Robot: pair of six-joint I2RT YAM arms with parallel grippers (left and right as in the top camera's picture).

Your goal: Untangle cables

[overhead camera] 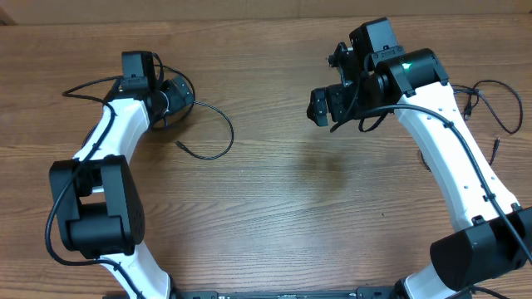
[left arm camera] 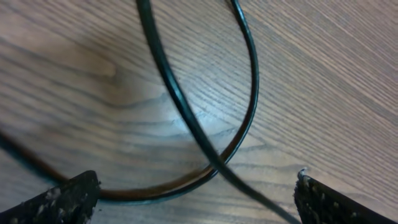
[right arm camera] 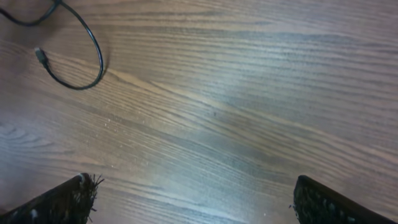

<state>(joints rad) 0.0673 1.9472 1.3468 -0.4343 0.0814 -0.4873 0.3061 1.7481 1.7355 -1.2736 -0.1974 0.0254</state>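
L gripper (left arm camera: 196, 202) spread wide, empty, low over thin black rubbery cable (left arm camera: 180, 102) where 2 strands cross | R gripper (right arm camera: 193, 205) also wide, empty, above brown wood table (right arm camera: 236, 112) | your progress: prob. early, crossing not yet undone

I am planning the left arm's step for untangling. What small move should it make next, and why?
Probably lower the left gripper slightly and close on the top strand of the cables. Its jaws stand open, and two black strands cross on the table just ahead of it. The right gripper is open over bare wood.
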